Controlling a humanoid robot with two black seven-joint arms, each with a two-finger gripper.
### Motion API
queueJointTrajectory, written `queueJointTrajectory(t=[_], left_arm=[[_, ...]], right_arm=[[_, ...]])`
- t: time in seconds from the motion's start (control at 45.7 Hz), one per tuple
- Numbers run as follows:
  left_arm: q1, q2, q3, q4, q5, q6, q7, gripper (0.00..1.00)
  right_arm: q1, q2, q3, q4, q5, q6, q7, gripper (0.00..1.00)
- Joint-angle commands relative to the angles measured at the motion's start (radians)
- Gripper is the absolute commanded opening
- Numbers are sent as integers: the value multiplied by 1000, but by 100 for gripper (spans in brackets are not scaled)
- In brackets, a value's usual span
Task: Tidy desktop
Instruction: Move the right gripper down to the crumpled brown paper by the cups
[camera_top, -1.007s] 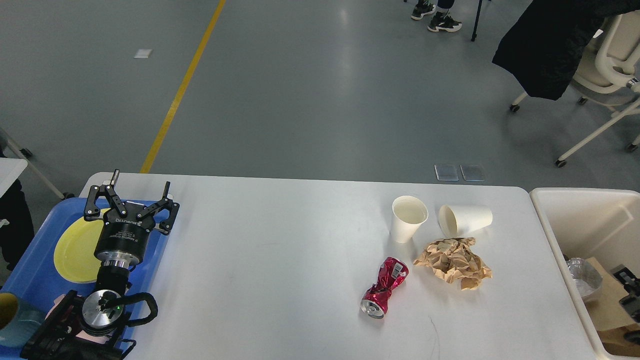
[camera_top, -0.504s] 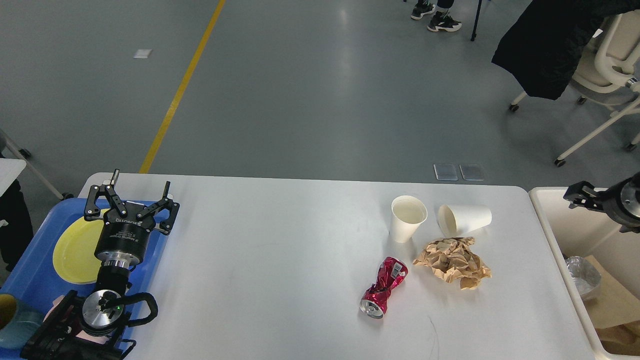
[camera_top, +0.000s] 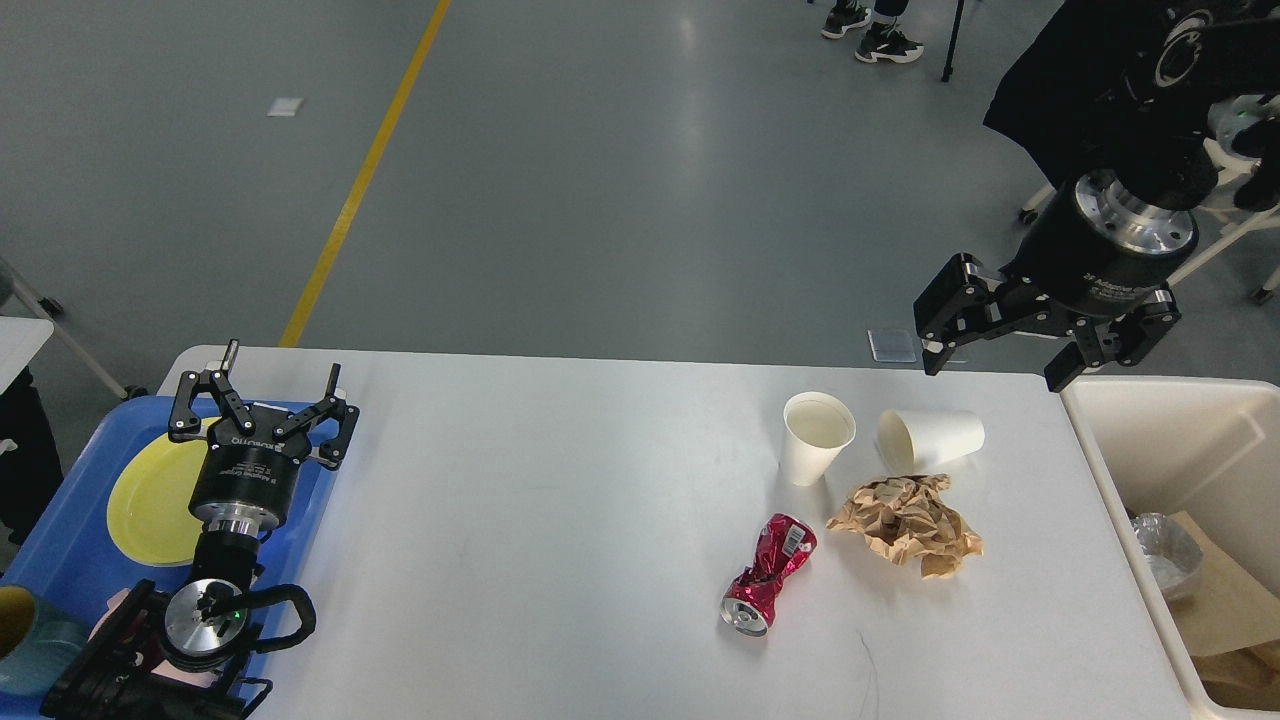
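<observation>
The desktop fills the near half of the view, its far edge and rounded corners plain to see, and most of its left and middle lies bare, so there is wide room to move there. A cream bin stands against its right edge, already holding a clear plastic cup and some cardboard, which suggests it is where the rubbish goes. A blue tray sits at the left edge with a yellow plate on it, likely the spot for dishes worth keeping. The right gripper hangs above the far right corner with its fingers spread and nothing between them, just beyond the cups, probably set to come down on one. The left gripper rests over the tray's far edge, fingers also spread wide and empty, out of the way. The clutter gathers right of centre: a crumpled brown paper, touching a paper cup on its side with its mouth toward the left; an upright cup just beside that; and a crushed red can nearest, lying apart with free surface all around it.
</observation>
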Motion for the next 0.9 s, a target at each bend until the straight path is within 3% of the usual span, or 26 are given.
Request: queueJointTrajectory(t=[0.0, 0.438, 0.613, 0.876], left_arm=[[0, 0, 0, 0, -1, 0, 0, 96], [0, 0, 0, 0, -1, 0, 0, 96], [0, 0, 0, 0, -1, 0, 0, 96], [0, 0, 0, 0, -1, 0, 0, 96]], right_arm=[[133, 0, -25, 148, 35, 1, 0, 100], [153, -7, -65, 173, 104, -45, 0, 100], [-8, -26, -46, 124, 104, -206, 0, 100], [-378, -17, -39, -78, 307, -306, 0, 100]])
